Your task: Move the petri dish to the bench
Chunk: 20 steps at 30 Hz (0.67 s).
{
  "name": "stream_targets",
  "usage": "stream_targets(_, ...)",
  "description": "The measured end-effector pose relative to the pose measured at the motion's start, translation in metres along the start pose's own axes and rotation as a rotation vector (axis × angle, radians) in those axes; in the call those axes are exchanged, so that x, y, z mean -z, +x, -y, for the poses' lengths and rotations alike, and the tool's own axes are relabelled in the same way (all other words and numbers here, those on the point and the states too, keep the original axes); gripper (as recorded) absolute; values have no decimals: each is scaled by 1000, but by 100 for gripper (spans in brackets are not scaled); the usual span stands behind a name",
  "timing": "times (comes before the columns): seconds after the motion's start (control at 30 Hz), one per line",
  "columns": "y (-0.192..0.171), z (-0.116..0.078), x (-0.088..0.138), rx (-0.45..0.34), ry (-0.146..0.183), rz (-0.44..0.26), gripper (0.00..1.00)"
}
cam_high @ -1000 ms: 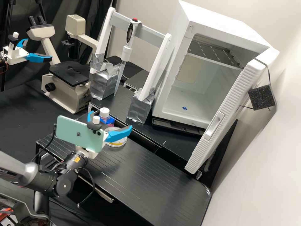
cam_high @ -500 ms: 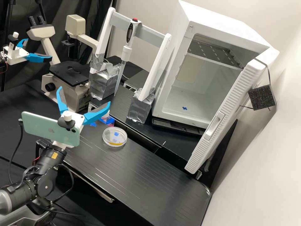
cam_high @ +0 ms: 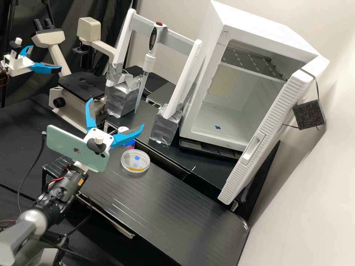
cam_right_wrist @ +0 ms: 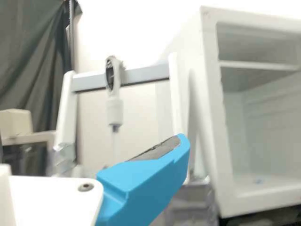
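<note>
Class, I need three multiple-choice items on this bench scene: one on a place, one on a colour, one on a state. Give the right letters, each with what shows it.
1. Where does the clear round petri dish rest?
A. On the microscope stage
B. On the black ribbed platform
C. Inside the white incubator

2. What colour is the button atop the white pipette?
A. Red
B. Green
C. Yellow

3. What is the state of the white gripper with bright blue fingers?
A. Shut on the petri dish
B. Shut on the pipette
C. Open, holding nothing

Key:
1: B, the high view shows the dish lying on the dark ribbed surface.
2: A, a red cap tops the pipette in the high view.
3: C, the fingers spread wide with nothing gripped between them.
</note>
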Motion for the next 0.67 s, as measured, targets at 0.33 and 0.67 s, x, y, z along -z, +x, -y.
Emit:
stream_targets(0.33,15,11,-12,23,-69,67,100)
stream_targets(0.67,43,2,-7,-56,-85,72,100)
